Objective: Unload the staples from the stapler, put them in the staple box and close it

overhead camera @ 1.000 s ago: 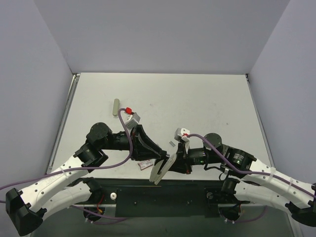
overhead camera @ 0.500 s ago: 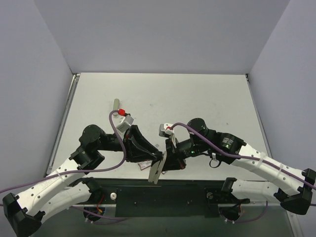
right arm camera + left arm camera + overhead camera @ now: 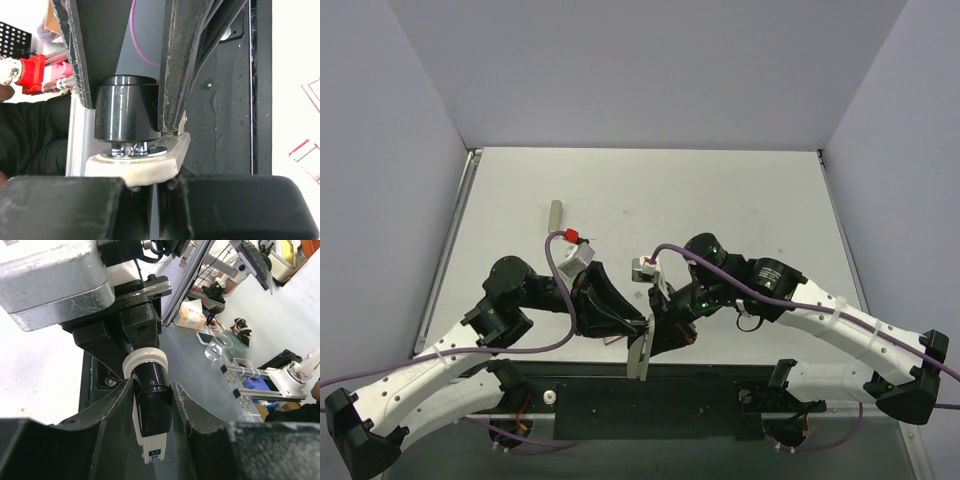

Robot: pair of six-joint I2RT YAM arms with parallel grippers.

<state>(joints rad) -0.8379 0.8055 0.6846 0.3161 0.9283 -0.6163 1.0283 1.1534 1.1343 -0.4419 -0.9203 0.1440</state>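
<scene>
Both arms reach in toward each other at the near edge of the pale grey table [image 3: 720,200], just about at its middle. Between them sits a slim black-and-cream stapler [image 3: 152,410]. It is lifted off the table, and its pale end sticks out over the black base plate [image 3: 710,395] where the arms are bolted.

The left gripper [image 3: 151,390] has its jaws partway apart and clamped on the stapler's two long sides, so the body lies lengthwise between the fingers [image 3: 176,65].

The right gripper [image 3: 154,185] comes in from the right with its jaws squeezed fully together. The tips sit right against the cream, rounded end of the stapler, next to a bit of chrome. From here I cannot tell whether they are pinching anything.

A small red-and-white packet [image 3: 307,152] lies flat on the table just beside the two grippers. Well apart from all this, on the far left of the table, lies a short olive-grey bar [image 3: 555,213].
</scene>
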